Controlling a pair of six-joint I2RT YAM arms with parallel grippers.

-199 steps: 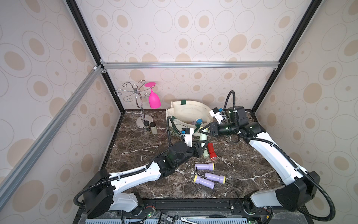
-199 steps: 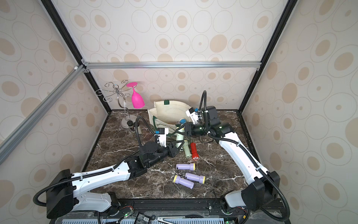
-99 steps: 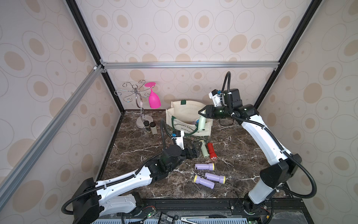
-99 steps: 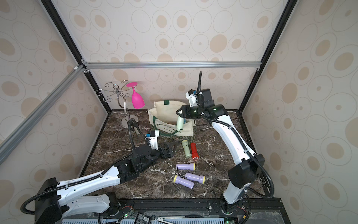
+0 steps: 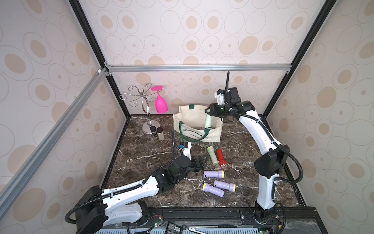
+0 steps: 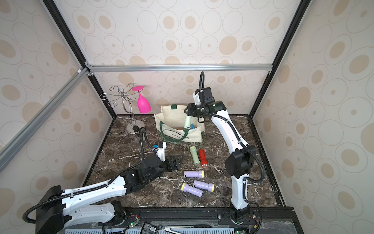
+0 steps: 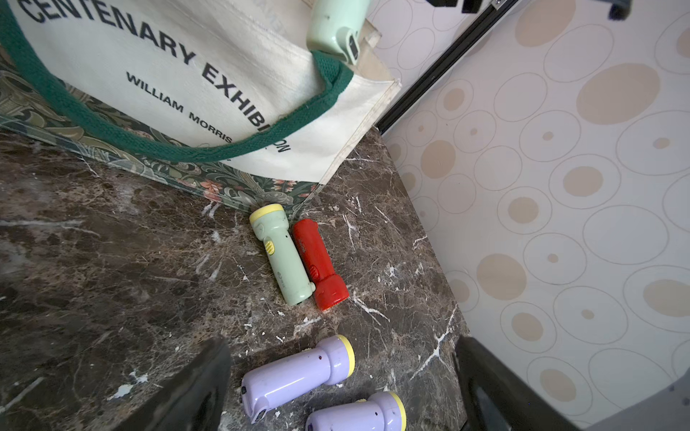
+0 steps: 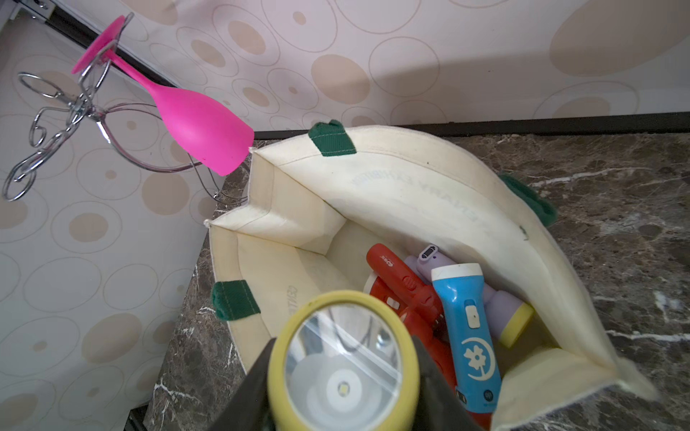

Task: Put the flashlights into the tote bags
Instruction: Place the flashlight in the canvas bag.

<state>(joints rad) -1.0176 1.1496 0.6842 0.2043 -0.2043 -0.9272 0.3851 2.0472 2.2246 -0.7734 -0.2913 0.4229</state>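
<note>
Right gripper (image 5: 209,112): shut on the yellow-rimmed head of a pale green plastic flashlight (image 5: 207,121), lens facing the wrist cam, body hanging tail-down. Gripped by the head prob. so the narrow end goes in first & drops straight. Poised over the open mouth of the cream canvas tote bag (image 5: 199,136) w/ dark green handles. Tail approx. at rim level; can't tell if inside yet. Not let go.

Inside the bag, per right wrist view: blue plastic flashlight (image 8: 470,324), red plastic flashlight (image 8: 403,283) & lilac plastic flashlight (image 8: 496,298), piled at one end, so room left at the other. Upright near the back wall, mouth gaping, hence easy to feed from above.

Left gripper (image 5: 200,162): wide open, empty, gripping nothing. Low over the dark marble tabletop (image 5: 141,154), near the loose ones, prob. lining up the next pick. Nearest: second pale green flashlight (image 5: 212,155) w/ yellow head & second red flashlight (image 5: 221,158), flat, side by side, touching, just in front of the bag's patterned base. Nearer the robot: three lilac flashlights (image 5: 224,185) w/ yellow rings, flat, close together.

Off to one side, not part of the job: pink goblet (image 5: 160,102) hung upside down on a chrome wire rack (image 5: 141,97), two small dark-capped jars (image 5: 156,131) at its foot.
</note>
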